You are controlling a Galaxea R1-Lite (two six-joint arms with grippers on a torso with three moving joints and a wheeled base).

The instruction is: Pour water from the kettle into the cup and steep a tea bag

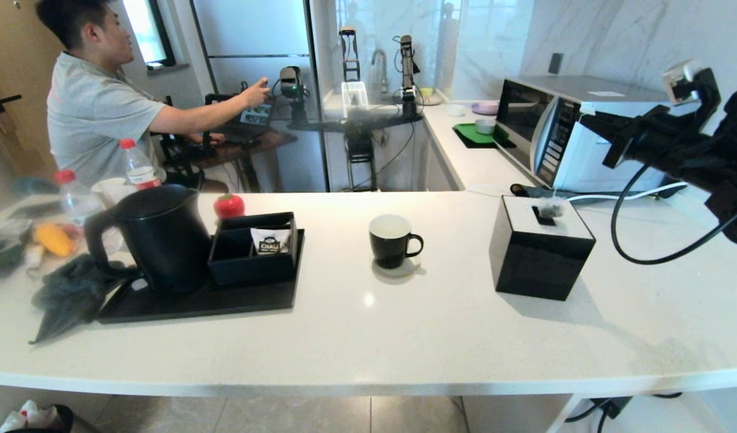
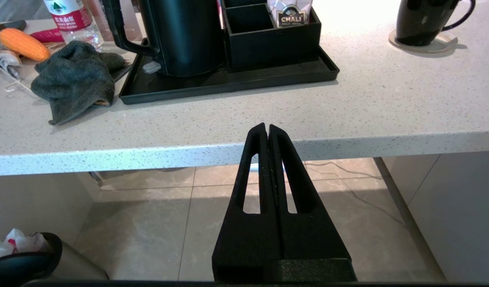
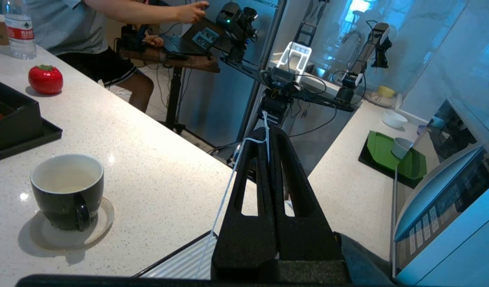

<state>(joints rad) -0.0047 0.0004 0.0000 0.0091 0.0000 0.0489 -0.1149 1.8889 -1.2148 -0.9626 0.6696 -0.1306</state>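
Careful: your right gripper (image 3: 267,133), up right of the small glossy black mug (image 3: 67,191), pinches only the thin white string (image 3: 224,195), so its greyish tea bag (image 1: 550,208) may swing wide.

Matte black arm (image 1: 675,135) with looping black cables and a grey-white camera block; both grippers (image 2: 267,129) have slotted, tapering black fingers (image 3: 284,175).

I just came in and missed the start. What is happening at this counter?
The right gripper is shut on the white string of the tea bag, which is over the black tissue box, right of the cup. The kettle stands on its tray, untouched. The left gripper is parked, shut, in front of the counter edge.
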